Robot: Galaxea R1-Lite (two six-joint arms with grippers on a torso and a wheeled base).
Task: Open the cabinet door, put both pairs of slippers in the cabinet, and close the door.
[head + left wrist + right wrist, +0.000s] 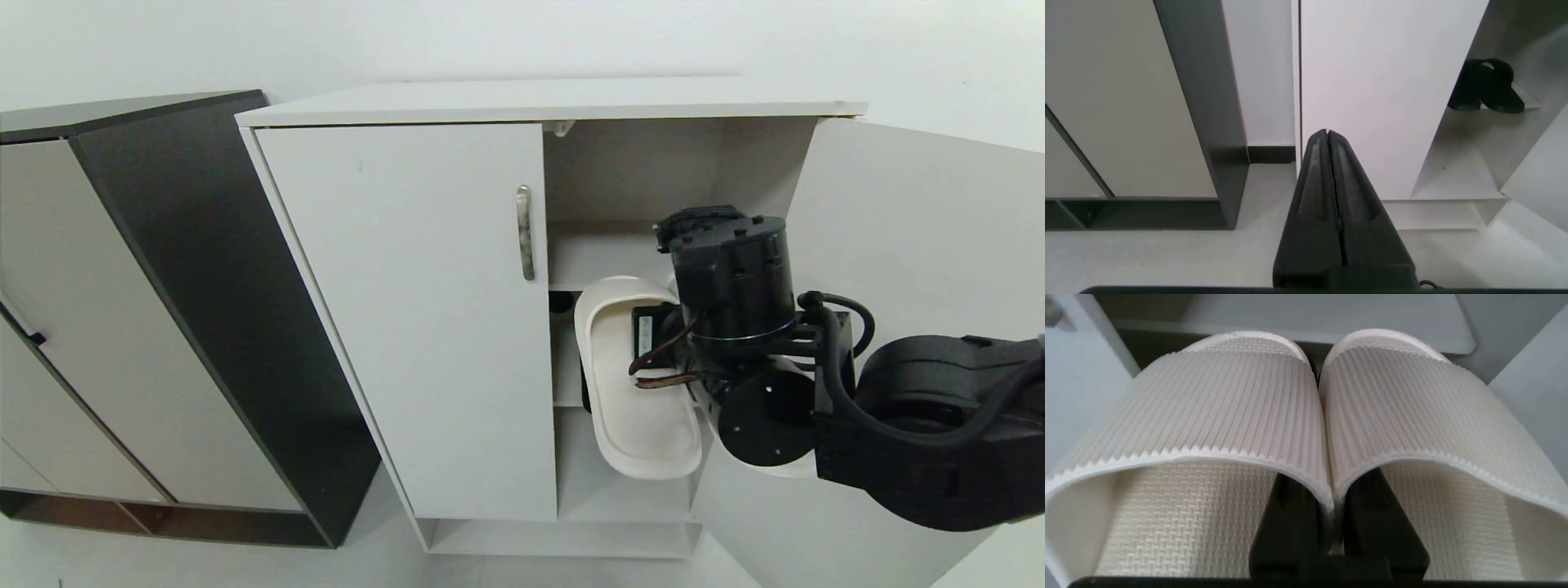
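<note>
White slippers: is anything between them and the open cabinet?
Nothing visible. The right door stands open, and the white slippers, held by the right gripper, face the shelves. Black slippers already occupy one shelf.

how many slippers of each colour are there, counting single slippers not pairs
white slippers: 2
black slippers: 2
total: 4
</note>
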